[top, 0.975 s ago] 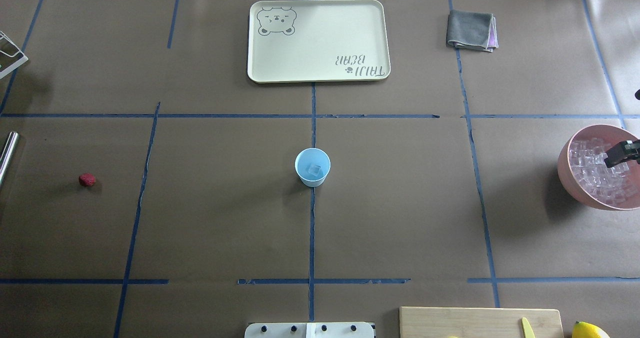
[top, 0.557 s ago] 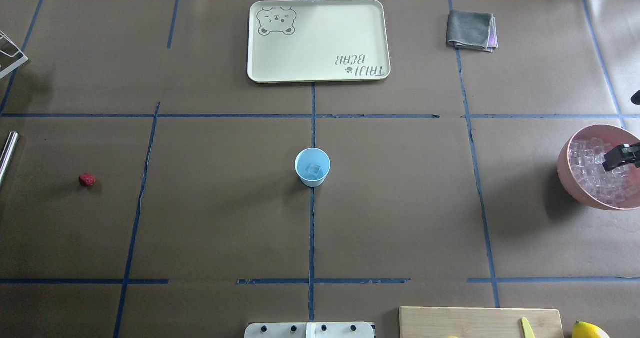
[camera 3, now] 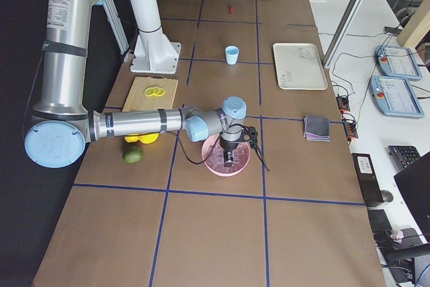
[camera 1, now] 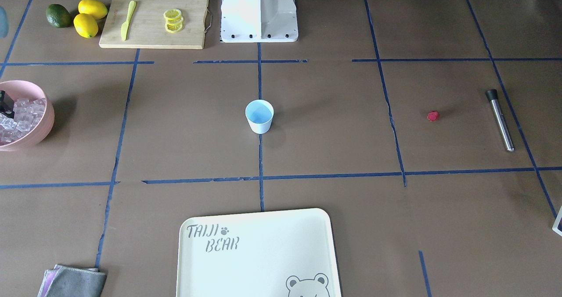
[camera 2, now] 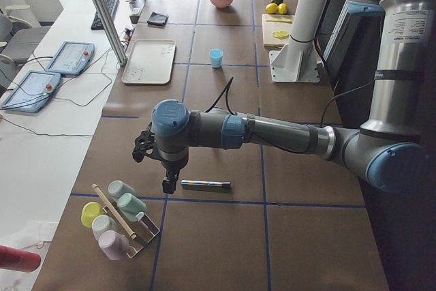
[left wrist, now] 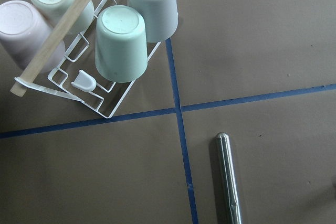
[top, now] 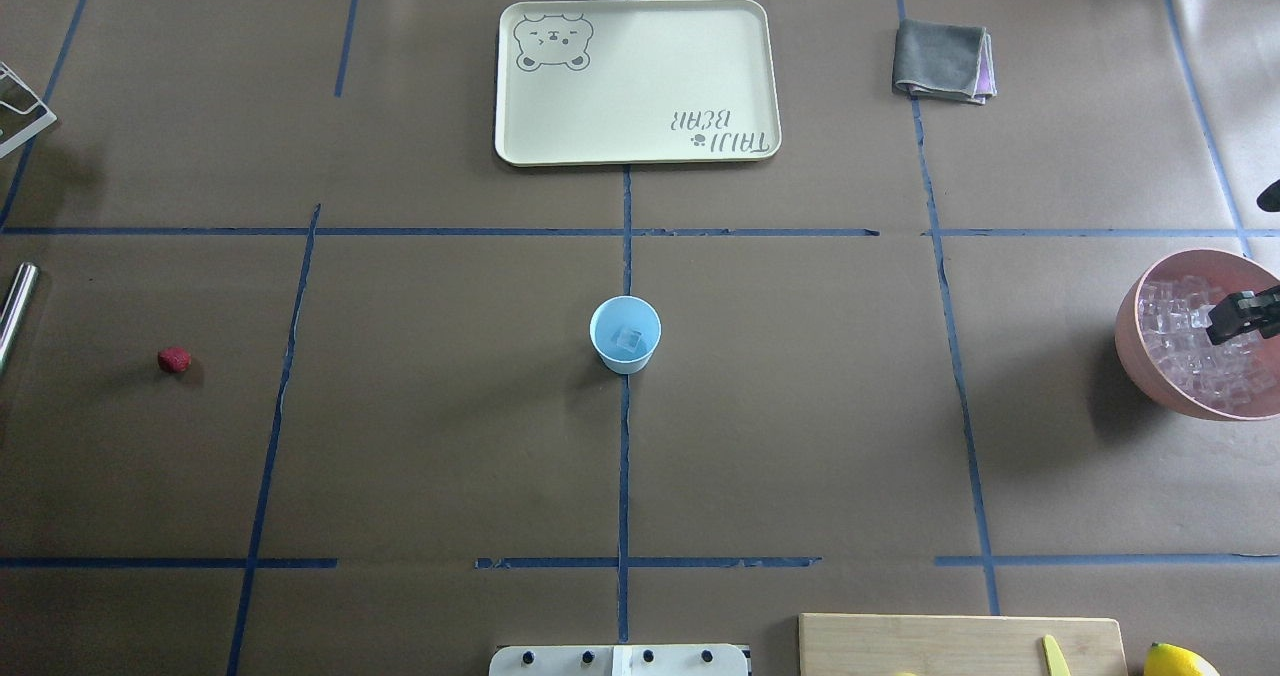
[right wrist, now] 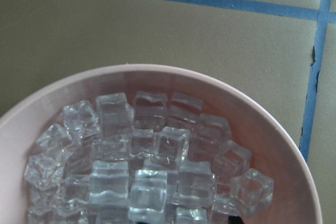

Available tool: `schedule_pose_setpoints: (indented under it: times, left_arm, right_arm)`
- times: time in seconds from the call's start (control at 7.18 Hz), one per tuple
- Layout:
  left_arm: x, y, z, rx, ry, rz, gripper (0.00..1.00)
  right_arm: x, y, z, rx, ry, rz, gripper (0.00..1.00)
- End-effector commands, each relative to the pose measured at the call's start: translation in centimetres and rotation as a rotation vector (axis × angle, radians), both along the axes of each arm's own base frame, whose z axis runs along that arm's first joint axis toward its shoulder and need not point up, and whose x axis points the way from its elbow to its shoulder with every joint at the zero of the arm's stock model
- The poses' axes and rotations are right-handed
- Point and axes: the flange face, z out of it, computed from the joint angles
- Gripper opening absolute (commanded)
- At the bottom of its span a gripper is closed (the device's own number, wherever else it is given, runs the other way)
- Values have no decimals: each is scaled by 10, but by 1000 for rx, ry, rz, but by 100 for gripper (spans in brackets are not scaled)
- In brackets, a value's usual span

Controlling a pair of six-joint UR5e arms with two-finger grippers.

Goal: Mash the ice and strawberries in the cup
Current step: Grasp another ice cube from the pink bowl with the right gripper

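The light-blue cup [top: 625, 334] stands at the table's middle with one ice cube [top: 629, 338] in it; it also shows in the front view [camera 1: 259, 116]. The red strawberry [top: 174, 359] lies far left on the table. My right gripper [top: 1240, 318] hangs over the pink bowl [top: 1130, 346] full of ice [right wrist: 152, 166]; its fingers do not show clearly. My left gripper [camera 2: 169, 183] shows only in the left side view, just above the steel muddler [camera 2: 206, 184], so I cannot tell whether it is open or closed.
A cream tray [top: 636, 81] and a folded grey cloth [top: 940, 58] lie at the far side. A cutting board [camera 1: 153, 20] with lemon slices and a knife sits by the robot base, lemons beside it. A wire cup rack [left wrist: 110, 40] stands near the muddler [left wrist: 229, 182].
The right gripper has shifted slightly over the ice bowl, a little toward the robot's side. The cup, strawberry and muddler have not moved.
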Motion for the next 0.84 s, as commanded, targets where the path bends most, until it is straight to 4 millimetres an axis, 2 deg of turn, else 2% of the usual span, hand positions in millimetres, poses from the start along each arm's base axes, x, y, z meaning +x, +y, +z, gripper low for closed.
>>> schedule_pose_setpoints:
  times: [0.0,0.14,0.28,0.42,0.56,0.7]
  left_arm:
    - [1,0,0,1,0,2,100]
    - [1,0,0,1,0,2,100]
    - [1,0,0,1,1,2,100]
    - [1,0,0,1,1,2,100]
    - [1,0,0,1,1,2,100]
    - [1,0,0,1,1,2,100]
  right_arm:
    - [0,0,-1,4,-2,-3,5]
    - [1,2,-4,10,-6,-5,0]
    - [6,8,-17,23,-14,-1,0]
    - [18,31,-28,35,-18,3,0]
    - [29,51,-58,36,-19,6,0]
    - [33,60,-106,19,-9,6,0]
